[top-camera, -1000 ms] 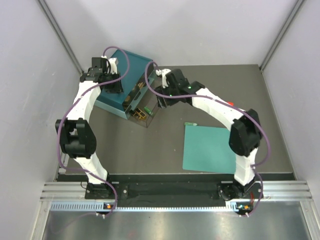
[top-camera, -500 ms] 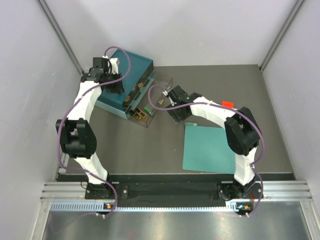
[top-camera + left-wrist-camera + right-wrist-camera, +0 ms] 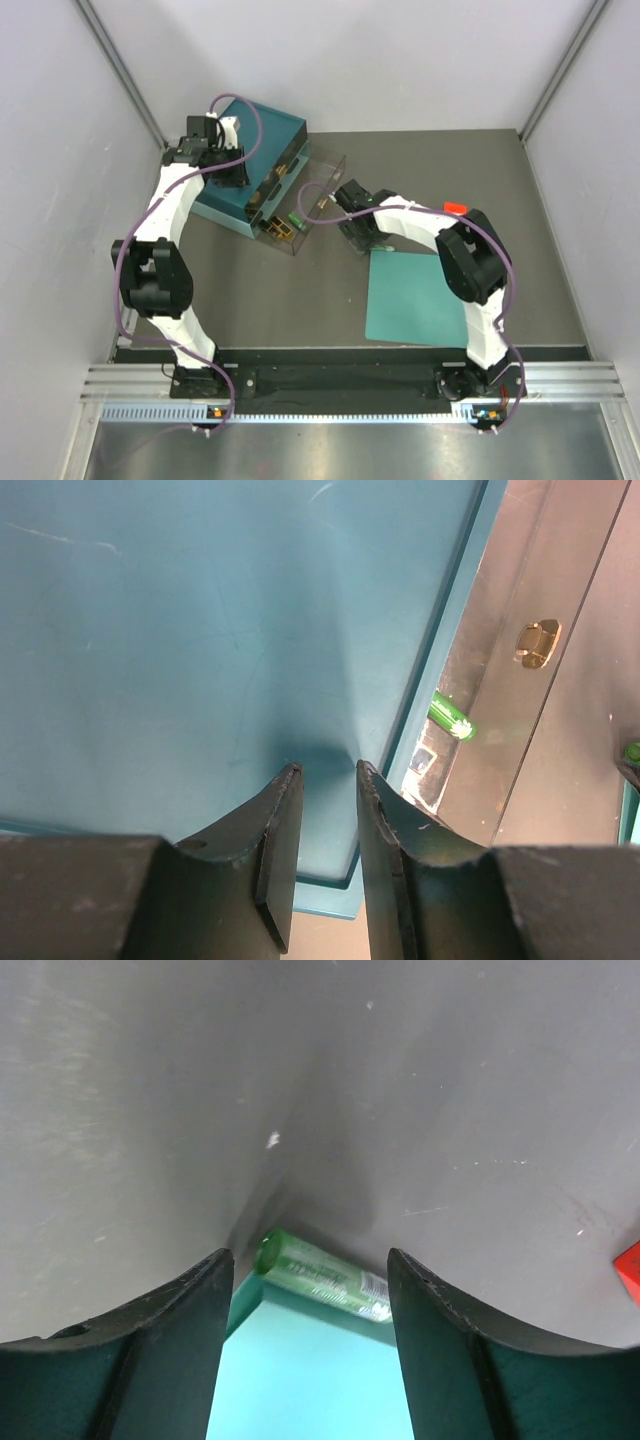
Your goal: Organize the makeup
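From above we see bright, even light. Only faint, soft shadows lie on the table (image 3: 300,300), and the metal sheet (image 3: 350,450) at the near edge carries a pale glare. Nothing there looks blurred to us.

In the left wrist view the box (image 3: 200,630) is evenly lit, with a dim smudge of shadow just ahead of the left fingers (image 3: 275,850). The fingers themselves are soft, too near the lens.

In the right wrist view a dark shadow pools above the tube (image 3: 325,1275). The table has a milky sheen at left, and the right fingers (image 3: 180,1360) and the tube are slightly out of focus.
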Robot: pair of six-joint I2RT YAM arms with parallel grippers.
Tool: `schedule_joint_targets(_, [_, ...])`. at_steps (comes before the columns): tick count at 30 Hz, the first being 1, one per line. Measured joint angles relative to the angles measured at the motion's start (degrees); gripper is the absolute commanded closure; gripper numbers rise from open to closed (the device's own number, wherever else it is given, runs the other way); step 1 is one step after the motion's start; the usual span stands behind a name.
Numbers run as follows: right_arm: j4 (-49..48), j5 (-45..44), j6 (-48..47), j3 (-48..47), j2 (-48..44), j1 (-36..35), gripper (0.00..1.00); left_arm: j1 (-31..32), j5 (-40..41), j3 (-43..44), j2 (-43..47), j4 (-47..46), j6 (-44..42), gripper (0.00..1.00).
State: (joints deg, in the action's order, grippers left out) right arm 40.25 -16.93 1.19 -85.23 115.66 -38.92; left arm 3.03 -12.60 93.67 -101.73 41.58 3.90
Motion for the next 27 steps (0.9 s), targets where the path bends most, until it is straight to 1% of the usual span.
schedule_joint_targets(7, [1.0,-0.4,0.9,-1.6,1.8,2.3,0.42,0.0,0.2,0.3,-0.1,0.3,0.0,0.66])
schedule_joint_targets(11, [1.1,0.5,1.9,-1.8,1.9,5.0,0.44,0.0,0.2,0.5,-0.2,0.5,0.0,0.66])
schedule_joint_targets(13, [1.0,0.9,2.4,-2.0,2.1,6.4,0.47,0.0,0.2,0.5,-0.2,0.5,0.0,0.66])
schedule_joint_targets(14, [1.0,1.2,2.5,-2.1,2.1,7.2,0.54,0.0,0.2,0.6,-0.2,0.6,0.0,0.66])
schedule_joint_targets(16, [0.9,1.6,2.9,-2.2,2.3,8.5,0.63,0.1,0.2,0.7,-0.3,0.6,0.0,0.66])
schedule_joint_targets(17, [0.9,1.9,3.1,-2.2,2.4,9.1,0.71,0.1,0.2,0.7,-0.3,0.7,0.0,0.66])
schedule_joint_targets(19, [0.8,2.1,3.3,-2.2,2.4,9.7,0.78,0.1,0.2,0.7,-0.3,0.7,0.0,0.66])
schedule_joint_targets(20, [0.8,2.3,3.5,-2.2,2.6,10.0,0.85,0.1,0.2,0.7,-0.3,0.7,0.0,0.66])
schedule_joint_targets(24, [0.6,2.4,3.4,-2.3,2.6,10.3,0.94,0.1,0.3,0.7,-0.4,0.7,0.0,0.66])
schedule_joint_targets(27, [0.5,2.3,3.5,-2.3,2.6,10.3,0.96,0.1,0.3,0.8,-0.4,0.8,0.0,0.66])
